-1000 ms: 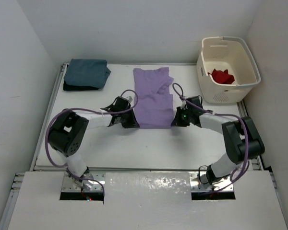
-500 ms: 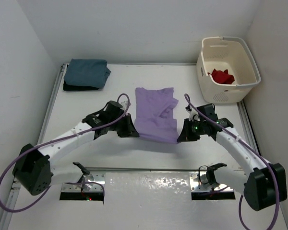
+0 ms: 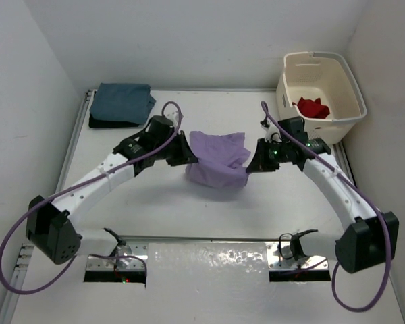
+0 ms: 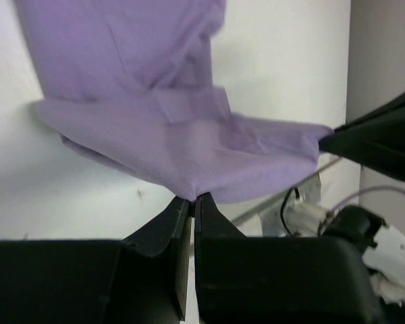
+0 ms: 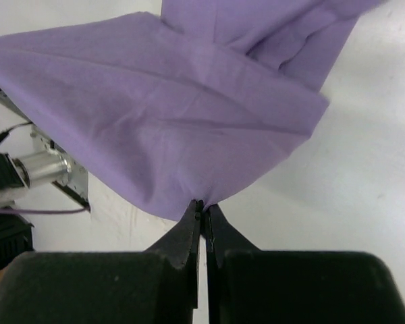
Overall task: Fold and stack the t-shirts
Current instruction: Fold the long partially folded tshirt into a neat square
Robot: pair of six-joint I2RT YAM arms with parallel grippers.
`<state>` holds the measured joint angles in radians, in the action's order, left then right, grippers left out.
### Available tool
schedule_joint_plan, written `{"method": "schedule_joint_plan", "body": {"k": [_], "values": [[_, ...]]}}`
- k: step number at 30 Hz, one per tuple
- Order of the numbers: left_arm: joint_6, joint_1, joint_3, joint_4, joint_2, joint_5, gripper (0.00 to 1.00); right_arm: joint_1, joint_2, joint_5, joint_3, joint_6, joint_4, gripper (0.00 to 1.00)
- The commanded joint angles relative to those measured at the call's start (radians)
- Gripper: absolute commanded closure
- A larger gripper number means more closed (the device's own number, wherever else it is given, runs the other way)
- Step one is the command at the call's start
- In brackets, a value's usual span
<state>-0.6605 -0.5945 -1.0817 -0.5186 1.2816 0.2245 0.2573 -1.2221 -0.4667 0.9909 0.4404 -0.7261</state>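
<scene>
The lavender t-shirt [image 3: 218, 159] hangs lifted over the middle of the table, bunched and doubled between both arms. My left gripper [image 3: 189, 156] is shut on its left corner; the wrist view shows that gripper [image 4: 192, 200] pinching the cloth [image 4: 182, 142]. My right gripper [image 3: 251, 162] is shut on the shirt's right corner, where the gripper [image 5: 204, 206] nips the lavender fabric [image 5: 155, 108]. A teal-blue t-shirt [image 3: 125, 101] lies folded on a black t-shirt [image 3: 102, 122] at the back left. A red t-shirt [image 3: 312, 107] sits crumpled inside the basket.
The cream laundry basket [image 3: 312, 131] stands at the back right, close to my right arm. White walls close in the table on the left, back and right. The arm bases [image 3: 202, 263] sit on the near edge.
Both grippers, holding the near corners of the lavender shirt, rose and carried them away from the bases toward the back. The flat shirt has lifted and folded over itself.
</scene>
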Motion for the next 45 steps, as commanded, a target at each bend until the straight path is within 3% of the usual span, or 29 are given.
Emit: {"method": "schedule_joint_plan", "body": {"k": [1, 10, 28, 39, 42, 43, 44, 45], "values": [[0.048, 0.059, -0.089, 0.057, 0.057, -0.076, 1.00, -0.032, -0.078, -0.006, 0.077, -0.016, 0.073, 1.00], [0.073, 0.162, -0.181, 0.209, 0.220, -0.053, 1.00, -0.099, -0.235, -0.027, 0.210, -0.003, 0.165, 1.00], [0.147, 0.259, -0.444, 0.252, 0.574, 0.044, 1.00, -0.153, -0.598, -0.033, 0.457, 0.057, 0.314, 1.00], [0.156, 0.286, -0.668, 0.278, 0.881, 0.102, 1.00, -0.159, -0.829, 0.186, 0.614, 0.055, 0.307, 1.00], [0.144, 0.297, -0.744, 0.275, 0.967, 0.107, 1.00, -0.159, -0.899, 0.194, 0.640, 0.061, 0.391, 0.96], [0.144, 0.300, -0.800, 0.266, 0.992, 0.121, 0.90, -0.161, -0.919, 0.204, 0.673, 0.060, 0.399, 0.96], [0.144, 0.302, -0.828, 0.246, 1.015, 0.124, 0.52, -0.161, -0.962, 0.215, 0.705, 0.055, 0.392, 0.86], [0.147, 0.303, -0.852, 0.239, 1.050, 0.122, 0.41, -0.161, -0.985, 0.238, 0.741, 0.038, 0.366, 0.79]]}}
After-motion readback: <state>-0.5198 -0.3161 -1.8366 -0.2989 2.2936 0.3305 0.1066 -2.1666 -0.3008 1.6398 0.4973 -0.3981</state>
